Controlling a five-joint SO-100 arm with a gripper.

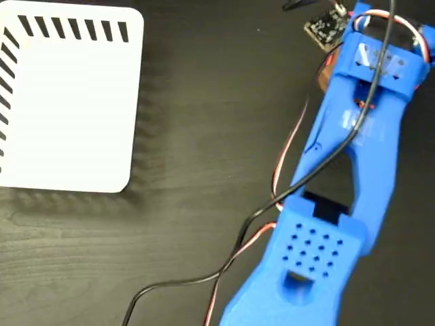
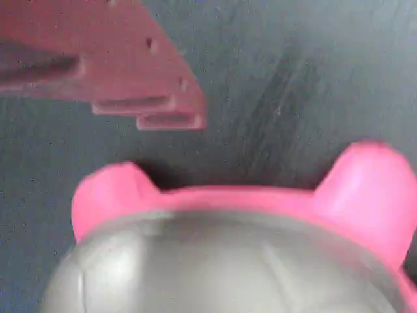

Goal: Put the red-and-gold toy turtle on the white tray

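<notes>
The red-and-gold toy turtle [image 2: 234, 261] fills the bottom of the wrist view, very close and blurred. It shows two coral-pink feet and a shiny domed shell, and it rests on the dark table. One reddish finger [image 2: 143, 85] of my gripper reaches in from the upper left, apart from the turtle; the other finger is out of frame. In the fixed view the turtle is hidden under the blue arm, whose gripper end [image 1: 374, 47] is at the top right. The white tray [image 1: 68, 109], with black slanted slots, lies far off at the upper left.
Black and red-white cables [image 1: 272, 204] trail from the arm across the dark wood table toward the bottom edge. A small circuit board [image 1: 325, 26] sits by the arm's tip. Bare table lies between the arm and the tray.
</notes>
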